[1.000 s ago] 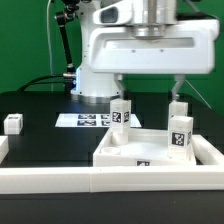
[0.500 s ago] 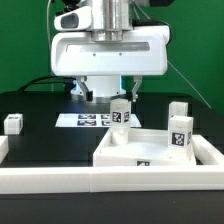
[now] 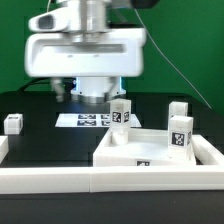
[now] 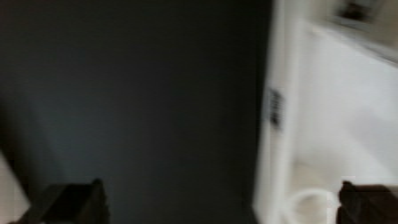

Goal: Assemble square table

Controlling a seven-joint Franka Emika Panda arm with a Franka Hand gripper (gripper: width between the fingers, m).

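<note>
- The hand (image 4: pixel 214 200) is wide open and holds nothing. In the wrist view its two dark fingers (image 4: pixel 71 200) stand far apart, with the black table (image 4: pixel 125 110) and a white edge of the top between them.
- In the exterior view the big white body of the arm (image 3: pixel 85 52) hangs above the table. A blurry finger shows below the body there.
- The white square top (image 3: pixel 150 150) lies flat on the table, below the hand and off toward the exterior view's right. It has a raised rim all round.
- Three small white legs stand up on that top. One leg (image 3: pixel 120 113) is at the back corner nearest the hand. One leg (image 3: pixel 178 110) is at the far back corner. One leg (image 3: pixel 180 133) stands in front of that one. Each shows a black-and-white tag.
- One more small white leg (image 3: pixel 13 123) sits alone on the table, well apart from the top, toward the exterior view's left of the hand.
- The marker board (image 3: pixel 90 120) lies flat on the table right under the arm, just beside the nearest leg.
- A long white rail (image 3: pixel 100 180) runs across the front, touching the front of the top.
- In the wrist view a white edge of the top (image 4: pixel 329 110) runs beside one finger. That picture is blurry, so small things on it cannot be made out.
</note>
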